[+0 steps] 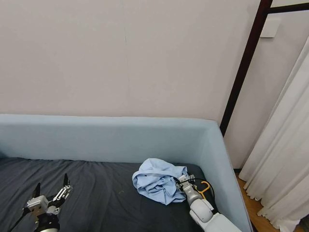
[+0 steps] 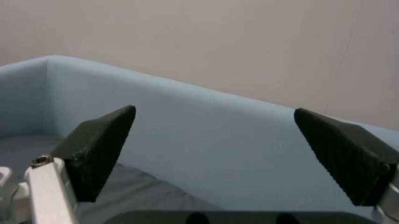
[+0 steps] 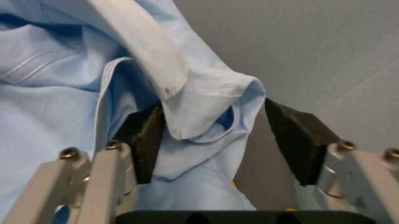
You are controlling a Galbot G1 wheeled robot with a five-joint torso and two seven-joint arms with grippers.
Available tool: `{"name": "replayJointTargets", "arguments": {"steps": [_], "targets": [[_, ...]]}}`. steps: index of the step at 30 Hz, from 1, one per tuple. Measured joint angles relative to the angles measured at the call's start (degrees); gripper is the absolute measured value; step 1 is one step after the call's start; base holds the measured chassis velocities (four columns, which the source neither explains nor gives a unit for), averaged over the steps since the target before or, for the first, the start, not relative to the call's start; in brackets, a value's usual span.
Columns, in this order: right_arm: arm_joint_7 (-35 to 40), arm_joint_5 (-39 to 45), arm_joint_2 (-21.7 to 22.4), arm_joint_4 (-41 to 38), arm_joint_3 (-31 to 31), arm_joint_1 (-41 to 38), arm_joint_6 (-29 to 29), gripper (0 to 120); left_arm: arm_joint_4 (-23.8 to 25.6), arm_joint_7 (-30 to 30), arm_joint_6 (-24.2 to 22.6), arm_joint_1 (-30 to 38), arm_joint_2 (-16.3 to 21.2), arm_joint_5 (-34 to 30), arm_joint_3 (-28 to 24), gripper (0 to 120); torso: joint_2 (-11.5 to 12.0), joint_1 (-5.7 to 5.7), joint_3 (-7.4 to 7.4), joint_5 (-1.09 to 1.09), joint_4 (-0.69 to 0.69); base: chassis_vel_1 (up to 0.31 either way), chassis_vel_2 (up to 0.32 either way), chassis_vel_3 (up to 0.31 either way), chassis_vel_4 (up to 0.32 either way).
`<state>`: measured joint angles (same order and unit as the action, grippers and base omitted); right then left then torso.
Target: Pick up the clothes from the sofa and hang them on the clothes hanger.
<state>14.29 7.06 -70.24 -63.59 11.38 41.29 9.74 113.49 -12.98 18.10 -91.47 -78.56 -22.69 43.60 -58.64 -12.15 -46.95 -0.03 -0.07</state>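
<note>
Left gripper (image 1: 51, 183) high over the dark seat of the sofa (image 1: 120, 140), left side; fingers spread wide, nothing between. Light-blue shirt (image 1: 159, 181) crumpled in sofa's right corner. Right gripper (image 1: 182, 181) at shirt's edge; fingers (image 3: 146, 135) parted, cloth fold between, unclamped.

A plain off-white wall (image 1: 120, 58) fills the upper part of the head view, with a faint vertical seam (image 1: 126, 53) running down it. Against it stands a sofa (image 1: 106, 137) with a pale blue back and side arm and a dark grey seat (image 1: 91, 181). Just beside the sofa's right corner a dark post (image 1: 244, 63) rises along the wall, and a crossbar leaves it near the top. A small pale plate (image 1: 269, 26) on the wall there may be a switch. White curtains (image 1: 285, 159) hang at the right, down to a strip of wooden floor (image 1: 251, 209). The light is soft and even.
</note>
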Motion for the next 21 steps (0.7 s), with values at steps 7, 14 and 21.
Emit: {"name": "replayJointTargets", "arguments": {"steps": [7,14,21], "targets": [[-1.5,-0.8,-0.3,1.3,0.0,-0.2,-1.6,31,-0.1,-0.1,0.1,0.1,-0.1,0.0,0.0,100,0.0,0.0,0.0,0.0,0.0,0.0,0.0,0.0,0.0],[-2.9,-0.8,-0.2,1.5,-0.6,-0.2,-3.7,6,-0.4,-0.2,0.1,0.3,-0.2,0.2,-0.3,100,0.0,0.0,0.0,0.0,0.0,0.0,0.0,0.0,0.0],[-5.8,1.6,0.5,1.0,-1.8,-0.1,-8.3,0,-0.5,-0.2,0.1,0.5,-0.3,0.3,-0.6,100,0.0,0.0,0.0,0.0,-0.01,0.0,0.0,0.0,0.0]]}}
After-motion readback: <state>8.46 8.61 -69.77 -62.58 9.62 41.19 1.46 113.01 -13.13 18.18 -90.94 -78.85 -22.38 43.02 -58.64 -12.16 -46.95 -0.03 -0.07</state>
